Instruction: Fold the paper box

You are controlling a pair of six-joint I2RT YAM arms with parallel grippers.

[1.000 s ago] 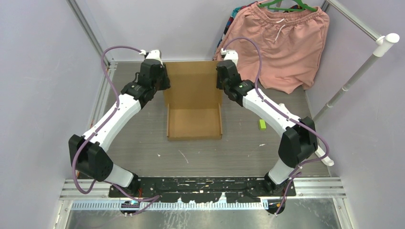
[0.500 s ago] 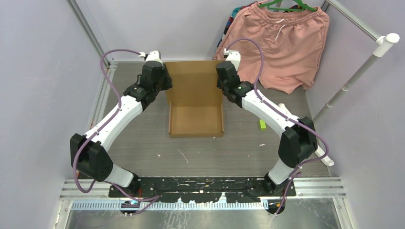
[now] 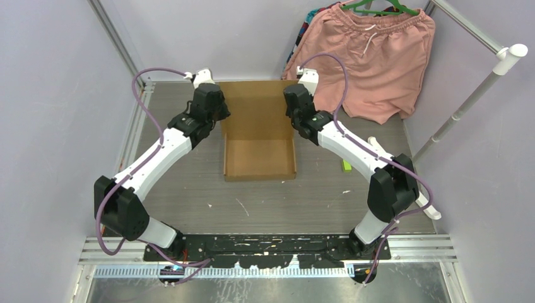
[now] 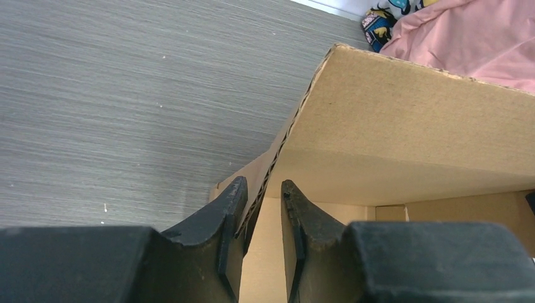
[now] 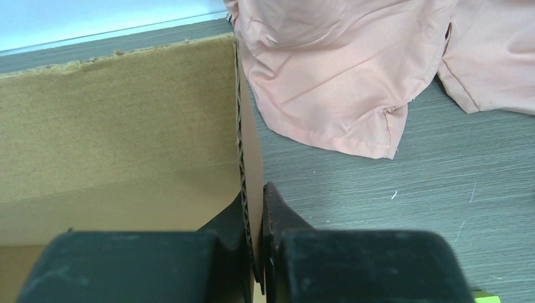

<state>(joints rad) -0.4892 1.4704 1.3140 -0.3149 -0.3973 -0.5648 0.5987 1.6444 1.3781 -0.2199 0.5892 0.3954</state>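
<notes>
Overhead and close wrist views share the paper box (image 3: 258, 120).

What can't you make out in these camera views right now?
- Left wrist: whether the left gripper truly clamps the paper box; a gap shows beside one finger.
- Right wrist: green object, cut off at the bottom edge.
- Left wrist: patterned cloth, mostly covered by pink shorts.

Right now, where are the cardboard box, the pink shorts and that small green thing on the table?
paper box (image 3: 258, 161): top external view, bare inner floor of the box.
pink shorts (image 3: 378, 63): top external view, middle of the hanging fabric.
small green object (image 3: 346, 166): top external view, its visible middle.
</notes>
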